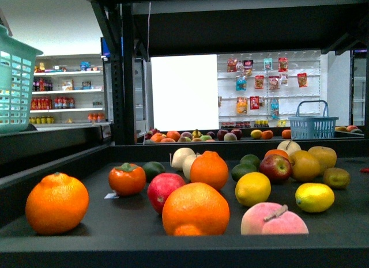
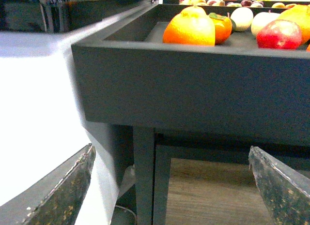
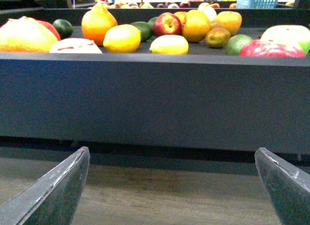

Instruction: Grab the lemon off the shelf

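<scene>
The lemon (image 1: 314, 197) lies on the shelf's (image 1: 115, 253) dark deck, toward the right end and near the front lip, resting on its side and touching no other fruit. In the front view a rounder yellow fruit (image 1: 252, 188) sits near it at 9 o'clock, a pink peach (image 1: 274, 220) is at 8 o'clock right against the front lip, and a brownish fruit (image 1: 336, 177) stands at 1 o'clock. A red apple (image 1: 275, 168) is farther back at 10 o'clock. Well apart at 9 o'clock are a large orange (image 1: 195, 208) and, by the left end, another orange (image 1: 57, 202). The right wrist view shows the lemon (image 3: 169, 44) from a little above the deck's level, above the shelf's front wall (image 3: 155, 104). The right gripper (image 3: 172, 149) hangs low before that wall, fingers wide apart and holding nothing. The left gripper (image 2: 170, 150) is likewise spread and bare, low by the shelf's left corner (image 2: 193, 89).
</scene>
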Controlling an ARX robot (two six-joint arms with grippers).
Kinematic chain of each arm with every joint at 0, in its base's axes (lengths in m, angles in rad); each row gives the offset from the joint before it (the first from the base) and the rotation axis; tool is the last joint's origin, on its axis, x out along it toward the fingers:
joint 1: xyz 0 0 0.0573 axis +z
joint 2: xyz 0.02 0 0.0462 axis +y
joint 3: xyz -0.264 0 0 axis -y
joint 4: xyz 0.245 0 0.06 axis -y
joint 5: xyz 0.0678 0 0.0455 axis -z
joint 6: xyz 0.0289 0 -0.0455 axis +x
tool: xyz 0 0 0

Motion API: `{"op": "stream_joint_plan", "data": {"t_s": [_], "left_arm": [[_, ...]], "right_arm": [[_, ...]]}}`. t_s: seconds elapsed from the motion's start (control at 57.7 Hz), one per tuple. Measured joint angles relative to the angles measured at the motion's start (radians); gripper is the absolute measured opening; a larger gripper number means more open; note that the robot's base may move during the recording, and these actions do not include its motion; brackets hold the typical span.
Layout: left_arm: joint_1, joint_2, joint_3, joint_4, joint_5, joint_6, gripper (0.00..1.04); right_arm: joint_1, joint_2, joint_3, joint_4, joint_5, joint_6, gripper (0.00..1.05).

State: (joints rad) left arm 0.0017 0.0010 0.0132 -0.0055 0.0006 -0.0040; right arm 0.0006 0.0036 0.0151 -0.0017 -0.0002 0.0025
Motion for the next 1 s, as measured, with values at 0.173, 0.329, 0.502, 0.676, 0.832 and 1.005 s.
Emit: {"op": "stream_joint_plan", "data": {"t_s": [0.173,0.329,0.502,0.676,0.832,1.005], "left_arm": [[0.000,0.000,0.000,0.000,0.000,0.000,0.97],[0.000,0.000,0.000,0.000,0.000,0.000,0.97],[0.000,0.000,0.000,0.000,0.000,0.000,0.97],[0.000,0.000,0.000,0.000,0.000,0.000,0.97],[0.000,0.000,0.000,0.000,0.000,0.000,0.97],[0.000,0.000,0.000,0.000,0.000,0.000,0.97]], "right_arm": [[0.000,0.000,0.000,0.000,0.000,0.000,1.02],[0.000,0.000,0.000,0.000,0.000,0.000,1.02],[0.000,0.000,0.000,0.000,0.000,0.000,1.02],[0.000,0.000,0.000,0.000,0.000,0.000,1.02],[0.000,0.000,0.000,0.000,0.000,0.000,1.02],[0.000,0.000,0.000,0.000,-0.001,0.000,1.02]]}}
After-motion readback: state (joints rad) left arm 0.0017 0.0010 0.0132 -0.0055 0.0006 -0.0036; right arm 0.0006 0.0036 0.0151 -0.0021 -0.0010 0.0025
